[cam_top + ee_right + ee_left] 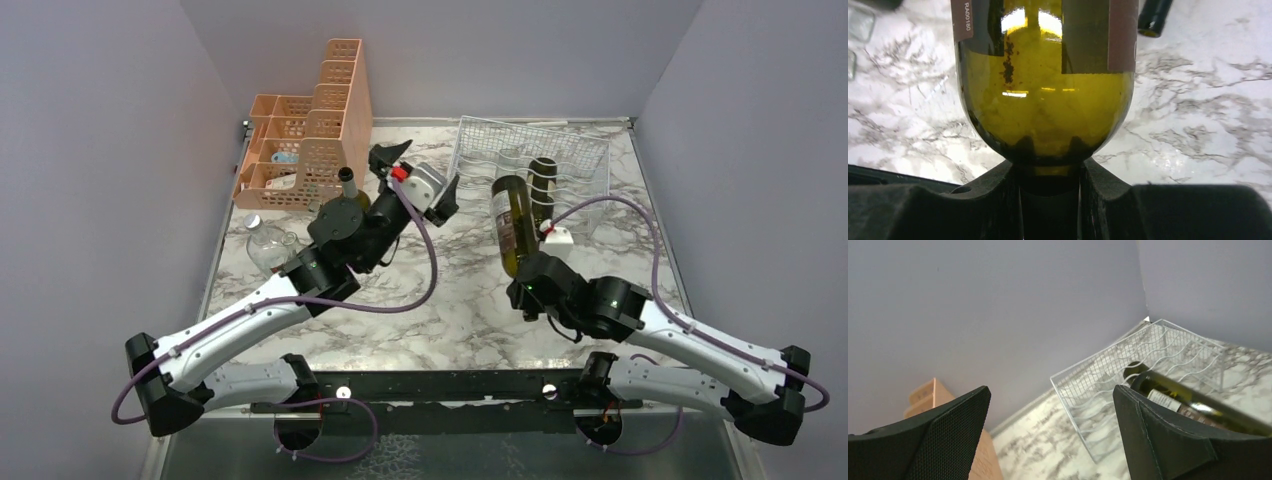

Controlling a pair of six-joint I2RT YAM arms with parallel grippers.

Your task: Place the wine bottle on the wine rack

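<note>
My right gripper (527, 282) is shut on the neck of an olive-green wine bottle (514, 222) with a label. It holds the bottle lying level, base towards the silvery wire wine rack (580, 150) and at its front edge. In the right wrist view the bottle's shoulder (1045, 105) fills the frame and its neck sits between my fingers (998, 190). A dark bottle (543, 188) lies in the rack. My left gripper (428, 168) is open and empty, raised left of the rack. The left wrist view shows the rack (1108, 375) and the held bottle (1193, 401).
A peach perforated organizer (312, 130) stands at the back left. A dark upright bottle (348, 190) stands beside my left arm, and a clear plastic bottle (268, 243) stands near the left edge. Grey walls close in the back and both sides.
</note>
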